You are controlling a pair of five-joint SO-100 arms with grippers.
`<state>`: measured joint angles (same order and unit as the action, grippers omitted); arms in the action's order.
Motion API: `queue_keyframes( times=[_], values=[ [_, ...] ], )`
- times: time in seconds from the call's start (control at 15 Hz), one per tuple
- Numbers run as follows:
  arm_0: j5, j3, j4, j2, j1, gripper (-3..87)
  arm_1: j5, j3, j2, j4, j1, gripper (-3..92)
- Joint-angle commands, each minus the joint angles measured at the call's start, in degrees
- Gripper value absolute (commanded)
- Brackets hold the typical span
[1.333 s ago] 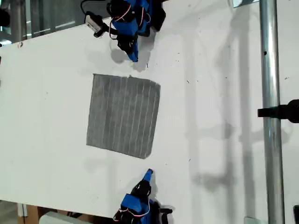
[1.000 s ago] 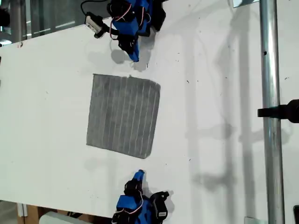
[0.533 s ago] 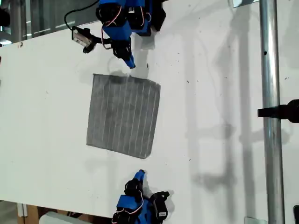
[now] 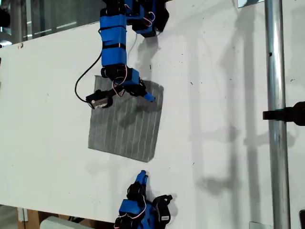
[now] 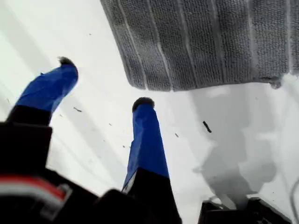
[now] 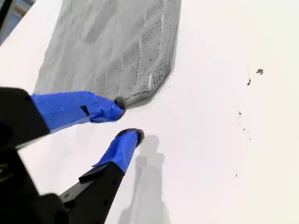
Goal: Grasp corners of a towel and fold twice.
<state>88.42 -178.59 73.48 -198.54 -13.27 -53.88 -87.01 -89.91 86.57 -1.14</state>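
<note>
The grey striped towel (image 4: 124, 129) lies flat on the white table. My first gripper (image 4: 143, 95) reaches in from the top of the exterior view and hangs over the towel's upper right part. In the first wrist view it (image 5: 105, 84) is open, with nothing between its fingers and a towel corner (image 5: 140, 84) just beyond one fingertip (image 5: 142, 102). My second gripper (image 4: 141, 175) sits below the towel's lower right corner (image 4: 152, 160) in the exterior view. It (image 6: 127, 119) is open, and its upper fingertip (image 6: 119, 103) is right at that corner (image 6: 149, 91) of the towel (image 6: 112, 46).
A metal pole (image 4: 274, 95) with a black clamp (image 4: 286, 114) runs down the exterior view's right. Bare table (image 4: 214, 119) lies between towel and pole. The table's edge (image 4: 28, 210) crosses the exterior view's lower left. A loose thread (image 5: 275, 84) hangs off the towel's far edge.
My first arm has stretched out from the top edge down over the towel's upper part. My second gripper shifted slightly toward the exterior view's left early on, then stayed put.
</note>
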Motion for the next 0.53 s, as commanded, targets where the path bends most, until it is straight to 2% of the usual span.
queue_keyframes(
  times=[0.0, 0.2, 0.33, 0.47],
  values=[
    [-0.2, -0.1, 0.4, -0.3, 0.3, 13.1, 2.4, 2.8, 0.3, 0.9, 1.7, 36.1],
    [0.0, -0.1, 0.4, -0.3, 0.4, 12.9, 3.5, -6.0, 3.8, -4.0, 2.2, 38.7],
    [0.4, -0.1, 0.4, -0.3, 0.9, 12.6, 3.5, -12.0, 5.9, -9.3, -0.4, 36.5],
    [0.6, -0.1, 0.4, -0.3, 1.3, 12.0, 4.0, -11.8, 9.5, -10.1, -2.4, 36.2]
  ],
)
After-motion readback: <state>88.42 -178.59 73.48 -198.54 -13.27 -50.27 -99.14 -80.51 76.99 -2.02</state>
